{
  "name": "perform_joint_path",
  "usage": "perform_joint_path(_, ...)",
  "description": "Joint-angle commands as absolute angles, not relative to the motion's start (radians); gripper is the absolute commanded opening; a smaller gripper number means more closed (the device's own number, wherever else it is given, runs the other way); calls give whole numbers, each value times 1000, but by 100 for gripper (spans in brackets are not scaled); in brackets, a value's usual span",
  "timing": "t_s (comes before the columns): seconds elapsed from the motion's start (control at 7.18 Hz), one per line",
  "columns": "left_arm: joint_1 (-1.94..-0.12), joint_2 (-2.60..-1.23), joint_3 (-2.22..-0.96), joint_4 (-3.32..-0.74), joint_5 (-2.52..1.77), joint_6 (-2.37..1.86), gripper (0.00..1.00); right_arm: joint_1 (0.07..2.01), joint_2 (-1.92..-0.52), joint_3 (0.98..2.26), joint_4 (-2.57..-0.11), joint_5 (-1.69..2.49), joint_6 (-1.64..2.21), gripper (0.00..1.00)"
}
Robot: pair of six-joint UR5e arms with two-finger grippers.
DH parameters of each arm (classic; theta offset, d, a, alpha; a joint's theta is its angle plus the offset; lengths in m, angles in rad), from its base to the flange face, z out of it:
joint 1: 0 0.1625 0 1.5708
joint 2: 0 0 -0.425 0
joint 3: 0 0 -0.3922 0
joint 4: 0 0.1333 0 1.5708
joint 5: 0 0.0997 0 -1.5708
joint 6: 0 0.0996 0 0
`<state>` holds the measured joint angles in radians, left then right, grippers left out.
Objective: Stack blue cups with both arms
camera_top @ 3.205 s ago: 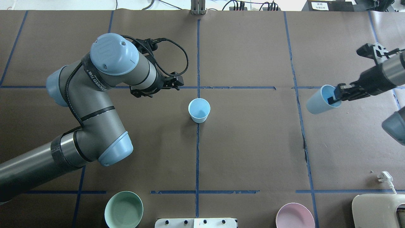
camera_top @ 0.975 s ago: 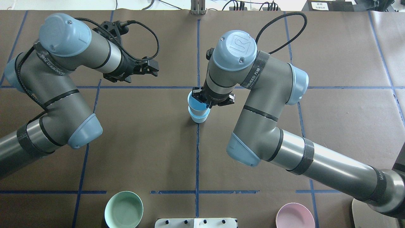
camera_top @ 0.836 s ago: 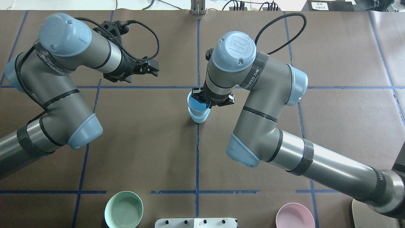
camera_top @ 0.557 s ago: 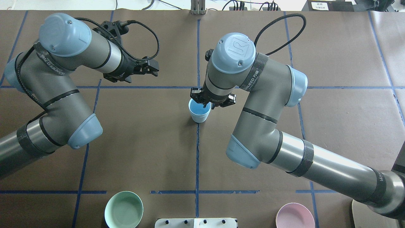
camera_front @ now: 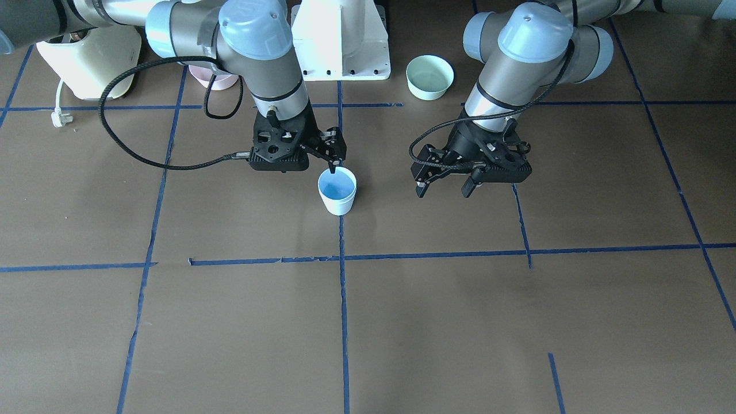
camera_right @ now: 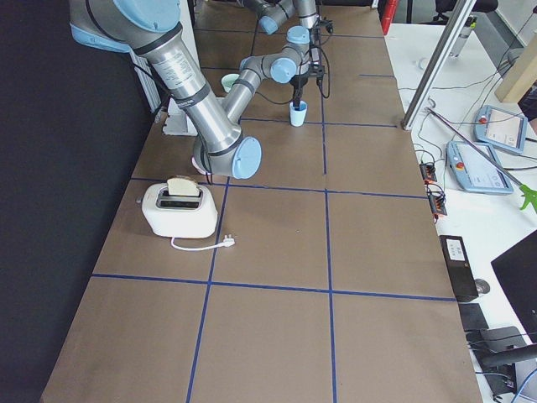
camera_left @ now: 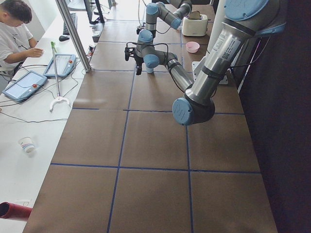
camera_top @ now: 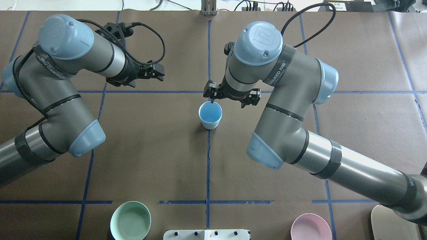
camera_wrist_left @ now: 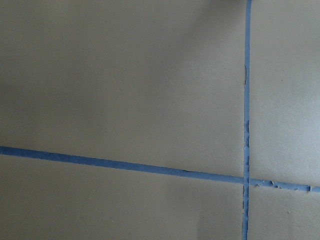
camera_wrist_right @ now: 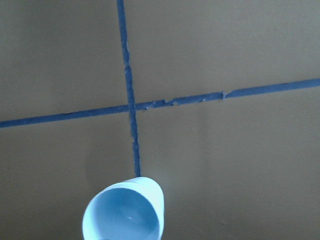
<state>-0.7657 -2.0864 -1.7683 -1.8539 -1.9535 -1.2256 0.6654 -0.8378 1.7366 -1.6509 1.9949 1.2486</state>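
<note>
Above the nested blue cups the right arm has risen, both arms' jaws apart

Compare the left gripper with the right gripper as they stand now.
The right gripper hangs just above the rim of the blue cups, to the right of them. The left gripper hangs over bare table, well clear of the cups. The right wrist view takes in the cups' mouth, while the left wrist view shows only brown paper and blue tape. Both grippers are black, two-fingered and hold nothing.
</note>
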Motion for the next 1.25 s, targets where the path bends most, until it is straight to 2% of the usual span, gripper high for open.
perform_joint_path(0.0,-814,-1934,-1813,-1844,-1960,-924,100,840,-1020,1901,-1707,2130,1009,100)
perform_joint_path(0.28,-1039,-1788,-1803,-1801,-2125,-567,100,993,-1191,1930,-1703,2196,700,100)
perform_joint_path(0.56,-1312,-1730,-1754,-1629,-2198,-78,100,1148,-1374,1916,-1700,2213,344,100)
perform_joint_path(0.84,-1570,-1735,-1561,-1551,-2409,227,100,1335,-1458,1799,-1695,2334,73,100)
perform_joint_path(0.98,-1606,-1733,-1511,-1542,-2448,267,100,1406,-1460,1711,-1695,2365,-71,100)
perform_joint_path(1.11,-1608,-1738,-1516,-1492,-2445,262,100,1461,-1462,1625,-1695,2385,-174,100)
